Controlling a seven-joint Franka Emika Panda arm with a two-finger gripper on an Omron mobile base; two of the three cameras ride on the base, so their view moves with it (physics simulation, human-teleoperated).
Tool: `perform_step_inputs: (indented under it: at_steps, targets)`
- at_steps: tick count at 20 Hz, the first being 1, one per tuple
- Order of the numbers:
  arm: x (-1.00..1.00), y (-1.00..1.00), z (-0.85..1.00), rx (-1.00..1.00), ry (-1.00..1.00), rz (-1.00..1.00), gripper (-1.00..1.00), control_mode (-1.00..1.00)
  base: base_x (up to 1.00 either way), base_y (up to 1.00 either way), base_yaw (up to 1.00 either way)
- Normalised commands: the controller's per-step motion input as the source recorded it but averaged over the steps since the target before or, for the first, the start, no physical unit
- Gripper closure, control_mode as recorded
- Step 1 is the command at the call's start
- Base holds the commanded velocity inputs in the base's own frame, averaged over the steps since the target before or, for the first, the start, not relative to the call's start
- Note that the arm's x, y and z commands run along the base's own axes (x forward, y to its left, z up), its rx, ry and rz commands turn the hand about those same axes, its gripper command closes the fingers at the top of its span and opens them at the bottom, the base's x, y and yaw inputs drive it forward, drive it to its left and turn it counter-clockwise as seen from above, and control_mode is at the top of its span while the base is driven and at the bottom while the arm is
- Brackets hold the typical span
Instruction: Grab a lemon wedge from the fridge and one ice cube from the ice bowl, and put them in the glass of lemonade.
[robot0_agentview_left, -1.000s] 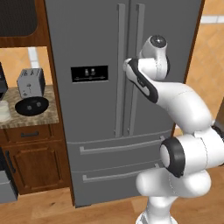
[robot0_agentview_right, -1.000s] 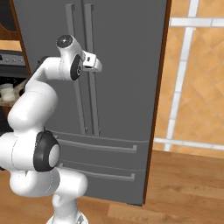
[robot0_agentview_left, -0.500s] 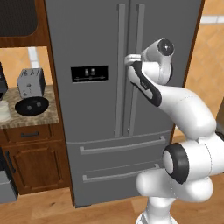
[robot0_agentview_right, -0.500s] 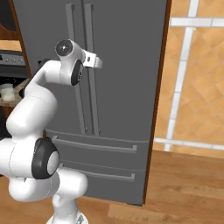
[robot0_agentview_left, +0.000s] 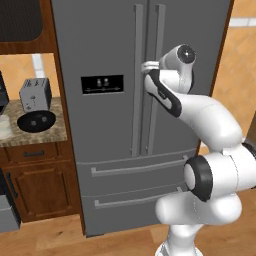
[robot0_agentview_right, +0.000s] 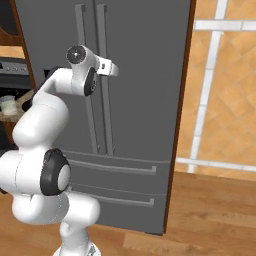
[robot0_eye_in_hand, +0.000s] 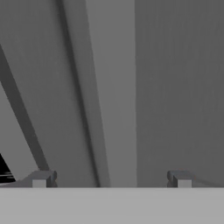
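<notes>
You have the gripper (robot0_eye_in_hand: 111, 179) spread wide and empty, right up at a door handle (robot0_eye_in_hand: 111, 92) of the closed fridge (robot0_agentview_left: 110, 130). Left of it, the black ice bowl (robot0_agentview_left: 36, 121) sits on the counter (robot0_agentview_left: 47, 136) just before the toaster (robot0_agentview_left: 35, 94); you cannot tell what it holds.

Wooden floor (robot0_agentview_right: 210, 210), tiled wall (robot0_agentview_right: 225, 90)

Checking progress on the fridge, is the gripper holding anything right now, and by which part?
Nothing is held. The gripper is open, its fingertips either side of a fridge door handle.
</notes>
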Motion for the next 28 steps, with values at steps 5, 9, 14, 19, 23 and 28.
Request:
perform_step_inputs:
  at_steps: [5, 9, 14, 19, 23, 28]
  targets:
    - [0.02, -0.18, -0.02, 0.0, 0.0, 0.01, -1.0, -1.0, 0.0, 0.0, 0.0]
    - [0.28, -0.09, -0.18, 0.0, 0.0, 0.0, -1.0, -1.0, 0.0, 0.0, 0.0]
    - [0.38, 0.04, -0.25, -0.01, 0.0, 0.0, -1.0, -1.0, 0.0, 0.0, 0.0]
    - [0.36, 0.06, -0.31, -0.01, 0.0, 0.0, -1.0, -1.0, 0.0, 0.0, 0.0]
    - [0.26, 0.0, -0.16, 0.0, 0.0, 0.0, -1.0, -1.0, 0.0, 0.0, 0.0]
    - [0.03, 0.0, 0.0, 0.0, 0.0, 0.0, -1.0, -1.0, 0.0, 0.0, 0.0]
